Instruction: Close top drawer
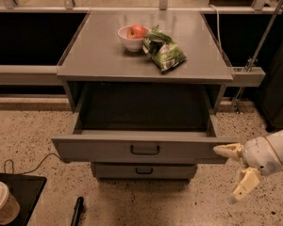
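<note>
The top drawer (99,149) stands pulled far out of the cabinet, so nothing of the closing is done yet. The gripper (236,169) hangs at the lower right, just off the right end of the drawer's front. Its two fingers are spread wide and hold nothing. The upper fingertip (225,150) lies at the front's right corner; I cannot tell whether it touches.

As I judge it, the whole job is left: bring the gripper against the front and push it straight back until it sits flush.

The drawer is grey metal, with a long flat front, one dark loop handle (145,149) at centre and a deep dark box behind. Below it a narrower drawer (179,171) is shut. On the cabinet top (99,55) sit a bowl (128,40) with an apple (137,30) in it and a green bag (163,52), touching the bowl.
</note>
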You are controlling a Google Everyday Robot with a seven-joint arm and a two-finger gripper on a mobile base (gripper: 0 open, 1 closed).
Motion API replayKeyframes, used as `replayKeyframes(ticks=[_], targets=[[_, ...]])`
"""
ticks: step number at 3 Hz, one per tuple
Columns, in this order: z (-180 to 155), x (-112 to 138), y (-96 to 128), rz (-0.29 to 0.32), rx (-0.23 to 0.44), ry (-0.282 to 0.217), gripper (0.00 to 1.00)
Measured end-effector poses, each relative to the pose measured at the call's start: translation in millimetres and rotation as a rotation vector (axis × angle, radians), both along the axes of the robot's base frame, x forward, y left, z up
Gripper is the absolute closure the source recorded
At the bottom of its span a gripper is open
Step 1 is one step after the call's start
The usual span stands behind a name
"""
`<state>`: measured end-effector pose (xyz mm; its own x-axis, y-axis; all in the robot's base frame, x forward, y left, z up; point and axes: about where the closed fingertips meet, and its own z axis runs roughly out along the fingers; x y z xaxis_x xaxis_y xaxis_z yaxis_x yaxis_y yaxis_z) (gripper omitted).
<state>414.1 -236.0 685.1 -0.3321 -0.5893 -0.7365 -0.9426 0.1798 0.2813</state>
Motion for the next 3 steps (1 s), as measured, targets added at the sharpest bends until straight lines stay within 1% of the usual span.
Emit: replayKeyframes(ticks=[1,2,3], targets=[[-49,18,30,-0.003,0.128,0.081,0.0],[-84,48,66,-0.017,0.233,0.117,0.0],[-84,84,97,-0.032,0.305,0.077,0.0]])
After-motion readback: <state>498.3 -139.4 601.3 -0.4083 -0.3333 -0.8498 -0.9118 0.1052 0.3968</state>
